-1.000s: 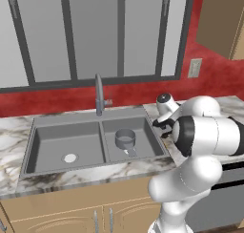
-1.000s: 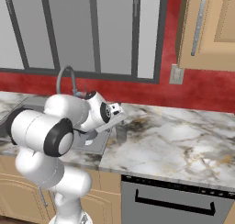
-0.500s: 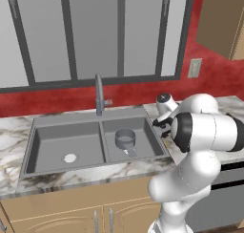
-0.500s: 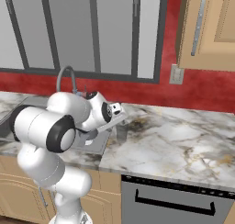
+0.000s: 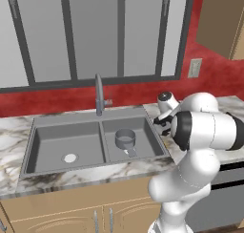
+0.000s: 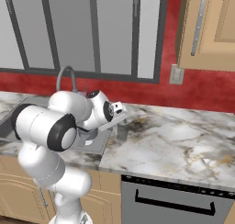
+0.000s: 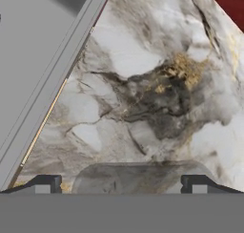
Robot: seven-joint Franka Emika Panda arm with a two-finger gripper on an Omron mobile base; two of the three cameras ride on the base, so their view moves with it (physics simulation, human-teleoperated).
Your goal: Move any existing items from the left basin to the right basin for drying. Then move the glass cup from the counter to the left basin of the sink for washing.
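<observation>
My two-finger gripper [image 7: 121,184] hangs just above the white marble surface with grey and brown veins [image 7: 143,74], jaws spread wide. The pale see-through cylindrical glass cup [image 7: 138,178] stands between my dark fingertips [image 7: 45,183]; I cannot tell whether they touch it. It is on the marble just right of the dark grey two-recess sink [image 5: 90,120]. A grey metal pot with a short handle [image 5: 125,140] sits in the narrower right basin [image 5: 143,129]. The wider left basin [image 5: 52,141] shows its pale drain disc [image 5: 70,158].
</observation>
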